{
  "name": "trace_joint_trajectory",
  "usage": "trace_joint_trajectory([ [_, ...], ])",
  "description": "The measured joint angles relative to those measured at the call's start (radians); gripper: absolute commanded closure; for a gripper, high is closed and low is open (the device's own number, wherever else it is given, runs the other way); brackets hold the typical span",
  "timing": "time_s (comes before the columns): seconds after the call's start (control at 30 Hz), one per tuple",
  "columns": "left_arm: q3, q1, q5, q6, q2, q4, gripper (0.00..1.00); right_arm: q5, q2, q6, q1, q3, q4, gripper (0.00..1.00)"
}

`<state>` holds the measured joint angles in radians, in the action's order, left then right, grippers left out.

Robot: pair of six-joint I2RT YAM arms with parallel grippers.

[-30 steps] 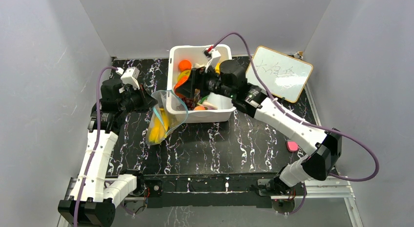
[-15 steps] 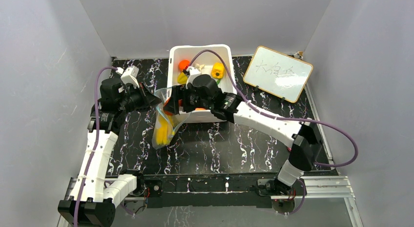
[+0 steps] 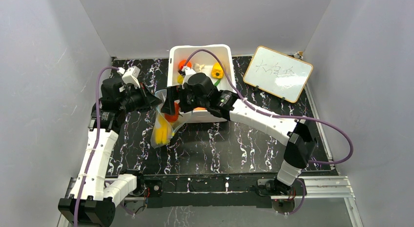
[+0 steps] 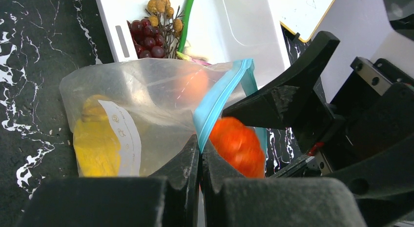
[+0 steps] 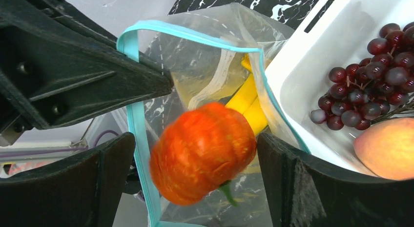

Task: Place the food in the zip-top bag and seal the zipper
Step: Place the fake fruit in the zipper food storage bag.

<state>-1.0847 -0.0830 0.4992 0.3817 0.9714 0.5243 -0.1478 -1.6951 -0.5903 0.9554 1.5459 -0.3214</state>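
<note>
My left gripper (image 3: pixel 155 102) is shut on the teal zipper (image 4: pixel 219 97) of the clear zip-top bag (image 4: pixel 141 95) and holds its mouth open beside the white tub (image 3: pixel 195 50). My right gripper (image 3: pixel 172 110) is open over the bag mouth. A blurred orange-red toy fruit (image 5: pixel 202 151) sits loose between its spread fingers, just above the opening (image 4: pixel 237 144). Yellow bananas (image 5: pixel 251 102) lie inside the bag (image 3: pixel 161 129). Dark red grapes (image 5: pixel 371 75), a peach-coloured fruit (image 5: pixel 385 146), a yellow pepper (image 3: pixel 217 70) and an orange (image 3: pixel 184 64) are in the tub.
A small whiteboard (image 3: pixel 278 73) lies at the back right of the black marbled table (image 3: pixel 234 144). The tub wall (image 5: pixel 312 66) presses against the right side of the bag. Grey walls close in the table on three sides.
My right arm swung left from the tub to the bag mouth carrying the orange-red fruit. Its jaws now stand wide and the fruit is blurred between them. The left arm barely moved.
</note>
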Motion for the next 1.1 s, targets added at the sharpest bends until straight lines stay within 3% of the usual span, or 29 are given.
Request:
trace_joint_trajectory([
  [0.4, 0.006, 0.000, 0.001, 0.001, -0.002, 0.000, 1.00, 0.002, 0.026, 0.045, 0.000, 0.025, -0.076, 0.12],
  [0.83, 0.022, 0.000, -0.046, -0.031, -0.026, 0.013, 1.00, 0.084, 0.101, 0.234, -0.031, 0.099, -0.103, 0.22],
  [1.1, 0.026, -0.001, -0.067, -0.064, -0.033, 0.030, 1.00, 0.229, 0.098, 0.338, -0.087, 0.099, -0.123, 0.43],
])
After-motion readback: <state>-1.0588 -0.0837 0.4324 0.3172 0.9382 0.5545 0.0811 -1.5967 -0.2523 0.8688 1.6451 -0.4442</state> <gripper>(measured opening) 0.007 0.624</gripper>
